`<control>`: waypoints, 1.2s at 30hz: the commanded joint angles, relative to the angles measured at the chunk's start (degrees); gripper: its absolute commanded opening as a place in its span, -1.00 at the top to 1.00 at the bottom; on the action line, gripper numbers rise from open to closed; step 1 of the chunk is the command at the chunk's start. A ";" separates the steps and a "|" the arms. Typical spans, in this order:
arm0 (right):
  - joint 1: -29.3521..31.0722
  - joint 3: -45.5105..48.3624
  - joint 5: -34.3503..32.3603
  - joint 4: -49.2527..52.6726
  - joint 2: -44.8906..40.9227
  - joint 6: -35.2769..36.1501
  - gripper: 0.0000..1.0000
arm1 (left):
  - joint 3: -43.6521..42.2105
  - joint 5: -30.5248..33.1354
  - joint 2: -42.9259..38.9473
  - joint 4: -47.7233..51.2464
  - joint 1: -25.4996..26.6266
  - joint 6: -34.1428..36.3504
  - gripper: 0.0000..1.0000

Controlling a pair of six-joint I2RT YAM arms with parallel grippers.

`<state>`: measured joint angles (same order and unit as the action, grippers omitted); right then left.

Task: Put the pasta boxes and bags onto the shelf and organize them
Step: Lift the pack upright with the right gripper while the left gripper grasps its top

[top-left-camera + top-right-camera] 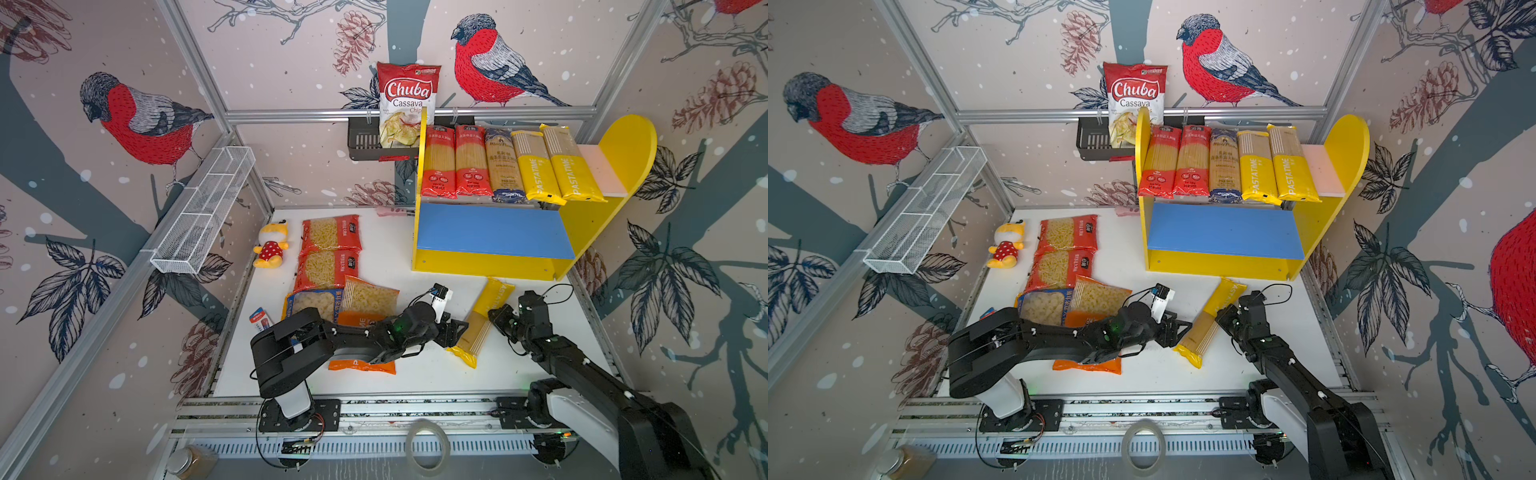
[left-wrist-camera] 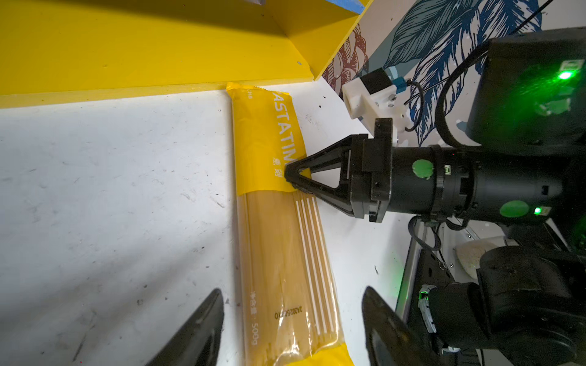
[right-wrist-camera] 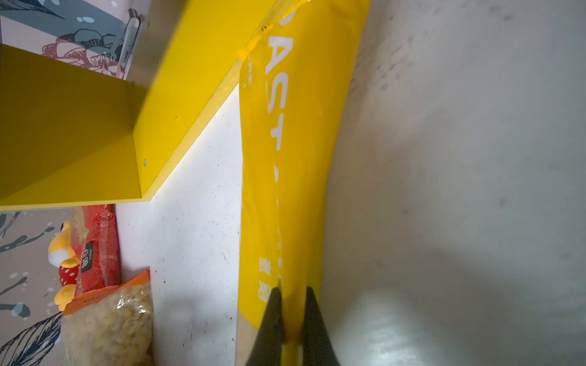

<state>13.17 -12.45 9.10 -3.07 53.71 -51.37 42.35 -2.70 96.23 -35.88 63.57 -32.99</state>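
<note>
Right pincer (image 3: 290, 304) is pinching a fold of wrapper at the edge of the yellow spaghetti pack (image 1: 482, 322), about mid-length. The left pincer (image 2: 291, 291) sits spread wide, above the counter by the pack's clear end, gripping nothing. The pack lies angled on the white counter (image 1: 386, 257), far end touching the foot of the yellow shelf (image 1: 478, 266); five long packs (image 1: 505, 166) lie side by side on the shelf's pink board (image 1: 602, 174), and the macaroni bags (image 1: 328, 237) are down on the counter off to the left.
</note>
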 commanded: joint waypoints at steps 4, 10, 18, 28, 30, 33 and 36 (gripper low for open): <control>3.22 -3.91 -3.68 5.88 -4.08 -0.39 0.92 | -1.02 1.63 -1.77 -2.43 -0.67 0.56 -0.36; 9.15 -8.36 -4.18 8.46 -7.76 1.02 1.00 | -2.61 1.39 -3.07 -3.15 -2.25 0.61 -0.36; 18.34 -9.88 -4.05 -1.94 -11.21 8.63 1.00 | -6.56 -1.95 -9.33 -6.44 -7.33 0.24 -0.37; 28.18 -9.64 -0.18 -18.40 -13.49 26.56 1.00 | -13.83 -11.60 -20.38 -13.60 -14.74 1.01 -0.40; 28.23 -9.42 1.20 -22.42 -13.34 28.40 1.00 | -14.53 -14.18 -22.04 -13.93 -16.41 1.30 -0.40; 28.23 -9.86 3.00 -27.16 -12.60 30.33 1.00 | -15.05 -19.73 -23.22 -15.80 -17.81 0.96 -0.40; 28.31 -11.14 6.32 -29.86 -11.67 31.95 1.00 | -15.28 -23.13 -24.04 -16.35 -18.13 1.30 -0.40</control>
<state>41.23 -22.09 10.79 -18.79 41.74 -23.29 27.27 -19.57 72.93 -47.79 45.78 -32.60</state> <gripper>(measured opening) 0.097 0.704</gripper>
